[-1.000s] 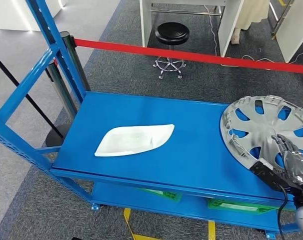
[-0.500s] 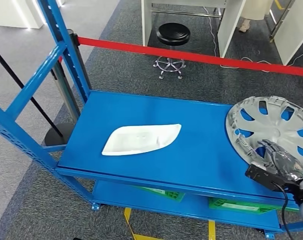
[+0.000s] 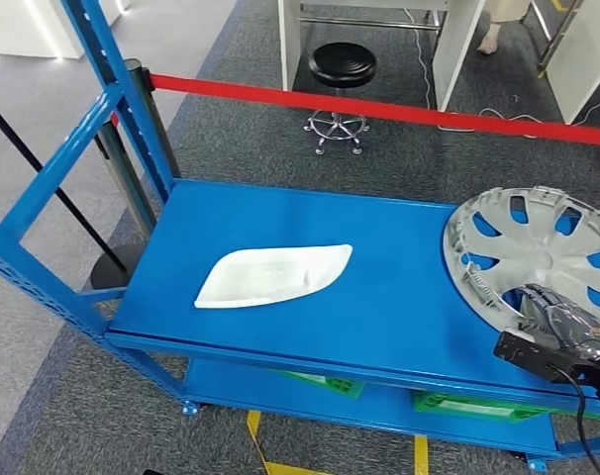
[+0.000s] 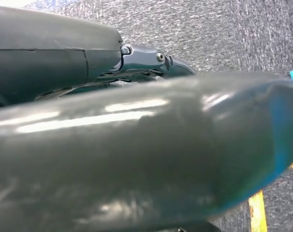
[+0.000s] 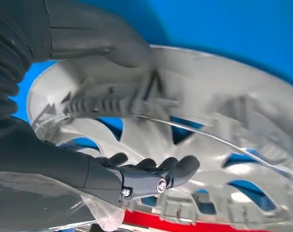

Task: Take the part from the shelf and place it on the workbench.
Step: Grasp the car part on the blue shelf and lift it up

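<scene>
Evidently, a grasp at the shelf is under way.

Part: a round silver-grey plastic wheel cover, spoked with cut-out windows, is seen lying on the right end of the blue painted metal shelf deck, its inner side turned up so that ribbed clips and a thin wire ring are exposed. It has not been lifted clear.

Right hand: the right hand is placed at the near rim of the cover. In the right wrist view the thick grey thumb is laid over the rim from one side while the darker fingers are curled in among the spokes from the other, so the rim is judged to be pinched between them. The rim is probably chosen because the thin edge and open windows offer the only purchase on so wide a disc.

Left hand: the left hand is seen close against a dark glossy surface; whether it is released or clenched cannot be told.

Other part: a flat, white, leaf-shaped plastic piece is left untouched mid-shelf, well apart from the cover.

Surroundings: grey carpet, a red barrier tape and a black round stool are seen beyond the shelf.

Handling: the cover is judged light but flexible, so tilting may be expected when it is raised by one edge.
</scene>
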Robot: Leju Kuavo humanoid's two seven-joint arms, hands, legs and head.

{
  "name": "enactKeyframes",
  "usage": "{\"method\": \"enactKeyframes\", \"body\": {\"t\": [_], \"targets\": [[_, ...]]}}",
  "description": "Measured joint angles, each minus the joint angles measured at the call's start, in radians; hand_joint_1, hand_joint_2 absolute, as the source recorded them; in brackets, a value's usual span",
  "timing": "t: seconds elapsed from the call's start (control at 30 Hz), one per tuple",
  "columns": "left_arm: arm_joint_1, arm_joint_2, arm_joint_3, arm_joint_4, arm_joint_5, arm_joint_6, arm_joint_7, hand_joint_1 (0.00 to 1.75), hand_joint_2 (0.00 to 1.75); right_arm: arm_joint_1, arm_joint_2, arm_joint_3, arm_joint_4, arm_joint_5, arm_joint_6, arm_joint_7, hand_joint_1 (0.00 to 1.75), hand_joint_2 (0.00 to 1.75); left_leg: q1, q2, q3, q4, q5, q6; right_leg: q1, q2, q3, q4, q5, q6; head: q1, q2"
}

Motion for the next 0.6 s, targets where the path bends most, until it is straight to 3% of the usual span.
{"method": "enactKeyframes", "body": {"t": [0.07,0.13,0.17,0.2,0.23,0.27,0.3,0.37,0.4,0.43,0.53,0.6], "targets": [[-0.001,0.001,0.0,0.001,0.0,0.002,0.0,0.0,0.0,-0.006,0.0,0.003,0.004,0.001,0.002,0.027,0.0,1.75,0.002,0.001,-0.022,0.057,-0.039,-0.012,-0.004,-0.002,0.003,-0.002,0.001,-0.011,-0.004,0.0],[0.0,0.0,0.0,0.002,0.0,0.004,0.0,0.0,0.0,-0.009,0.0,0.003,0.012,0.005,0.009,0.056,0.0,1.75,0.006,0.001,-0.077,0.18,-0.101,-0.021,-0.004,-0.004,0.003,-0.002,0.0,-0.016,-0.007,0.0],[0.0,-0.001,0.0,0.002,0.0,0.005,0.001,0.0,0.0,-0.01,0.0,0.003,0.017,0.007,0.013,0.067,0.0,1.75,0.008,0.001,-0.103,0.238,-0.12,-0.023,-0.004,-0.004,0.004,-0.002,0.0,-0.017,-0.007,0.0],[0.002,-0.001,0.0,0.002,0.001,0.006,0.002,0.0,0.0,-0.011,0.0,0.003,0.023,0.01,0.017,0.076,0.0,1.75,0.009,0.001,-0.116,0.267,-0.122,-0.024,-0.003,-0.004,0.005,-0.002,-0.001,-0.018,-0.007,0.0],[0.002,-0.001,0.0,0.003,0.001,0.007,0.002,0.0,0.0,-0.013,0.0,0.003,0.029,0.015,0.021,0.084,0.0,1.75,0.009,0.001,-0.113,0.26,-0.105,-0.022,-0.002,-0.003,0.007,-0.002,-0.001,-0.018,-0.007,0.0],[0.002,-0.001,0.0,0.003,0.002,0.008,0.003,0.0,0.0,-0.016,0.0,0.003,0.034,0.018,0.027,0.092,0.0,1.75,0.009,0.001,-0.093,0.215,-0.071,-0.018,-0.001,-0.003,0.009,-0.002,-0.002,-0.018,-0.007,0.0],[0.002,0.0,0.0,0.003,0.002,0.01,0.003,0.0,0.0,-0.019,0.0,0.003,0.038,0.021,0.038,0.099,0.15,1.75,0.008,0.001,-0.063,0.148,-0.033,-0.012,-0.001,-0.002,0.012,-0.002,-0.003,-0.018,-0.007,0.0],[0.0,0.001,0.0,0.003,0.003,0.012,0.003,0.0,0.0,-0.024,-0.002,0.005,0.048,0.02,0.066,0.112,1.03,1.75,0.005,0.001,-0.012,0.035,0.009,-0.002,0.003,-0.002,0.013,-0.001,-0.006,-0.013,-0.007,0.0],[-0.001,0.001,0.0,0.003,0.003,0.013,0.003,0.0,0.0,-0.025,-0.005,0.006,0.053,0.017,0.079,0.116,1.46,1.75,0.003,0.001,-0.001,0.008,0.011,0.001,0.005,-0.002,0.011,-0.001,-0.005,-0.008,-0.006,0.0],[-0.001,0.001,0.0,0.003,0.004,0.014,0.003,0.0,0.0,-0.026,-0.008,0.008,0.057,0.013,0.088,0.117,1.75,1.75,0.002,0.001,0.002,0.0,0.007,0.003,0.006,-0.002,0.01,-0.003,-0.004,-0.003,-0.006,0.0],[0.001,0.001,0.0,0.003,0.007,0.015,0.003,0.0,0.0,-0.027,-0.019,0.012,0.065,0.006,0.097,0.117,1.75,1.75,0.006,0.001,0.006,-0.017,0.014,0.015,0.004,-0.002,0.005,0.003,-0.014,0.013,-0.005,0.0],[0.0,0.001,0.0,0.003,0.008,0.016,0.003,0.0,0.0,-0.026,-0.022,0.016,0.074,0.004,0.099,0.116,1.75,1.75,0.01,0.002,0.009,-0.025,0.019,0.023,0.003,-0.002,-0.031,0.076,-0.06,0.019,-0.002,0.0]]}}
